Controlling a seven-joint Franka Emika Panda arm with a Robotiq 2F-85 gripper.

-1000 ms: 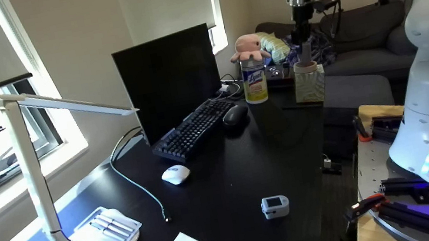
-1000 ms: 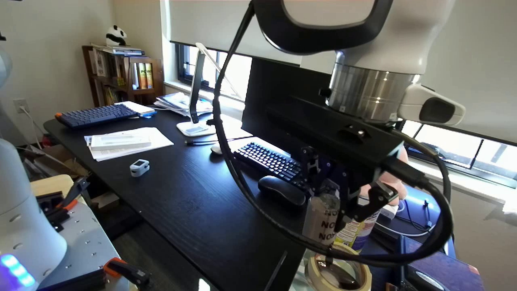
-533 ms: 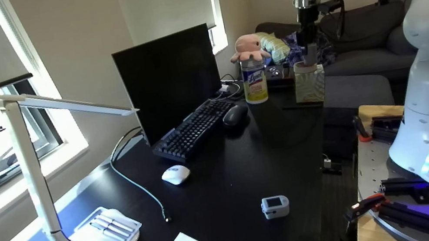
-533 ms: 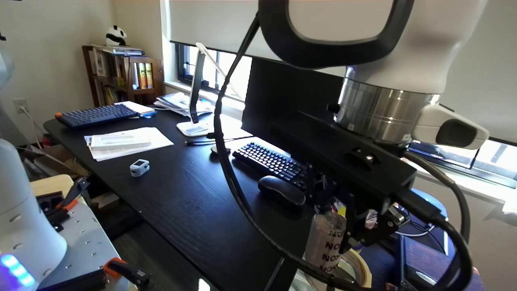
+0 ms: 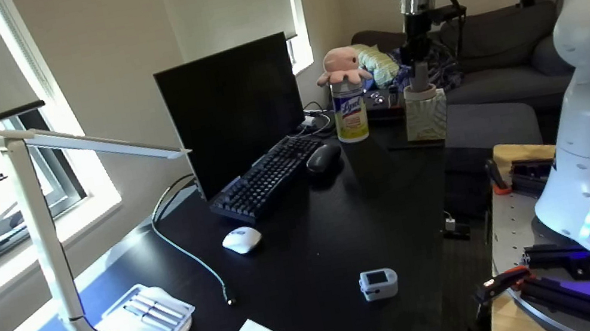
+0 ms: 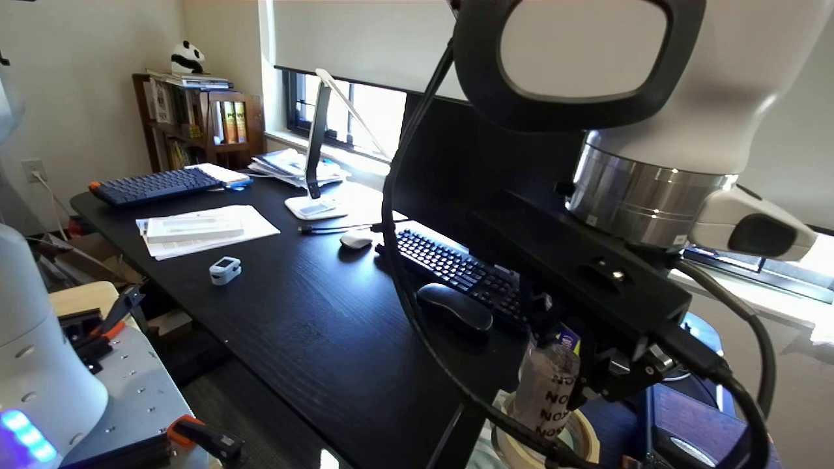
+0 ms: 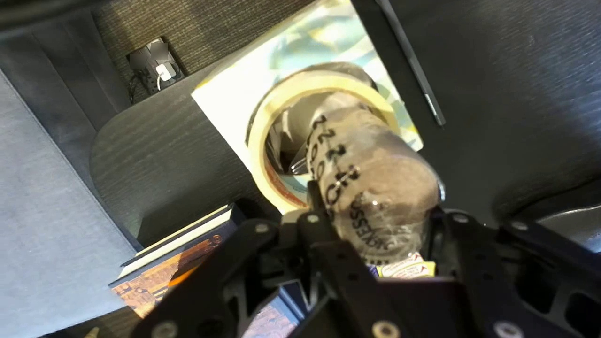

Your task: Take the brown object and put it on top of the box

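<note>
The brown object is a grey-brown cylinder in a clear printed wrapper (image 7: 375, 164), filling the middle of the wrist view. It also shows in both exterior views (image 5: 421, 76) (image 6: 546, 394). My gripper (image 7: 375, 206) is shut on its upper end, one finger on each side, and holds it roughly upright. The patterned box (image 7: 235, 101) stands at the desk's far end in an exterior view (image 5: 425, 121). A roll of tape (image 7: 264, 150) lies on top of the box. The object's lower end is over the roll's opening; whether it touches or sits inside is hidden.
A Lysol canister (image 5: 350, 113) with a pink octopus toy (image 5: 342, 65) on it stands beside the box. A black mouse (image 5: 324, 159), keyboard (image 5: 272, 175) and monitor (image 5: 237, 115) are nearby. Books (image 7: 183, 258) lie by the box. A small grey gadget (image 5: 379, 285) is farther off.
The gripper with the object shifts right, then back left in an exterior view, and drifts steadily right in another. The object now lines up over the tape roll. The grip stays shut.
</note>
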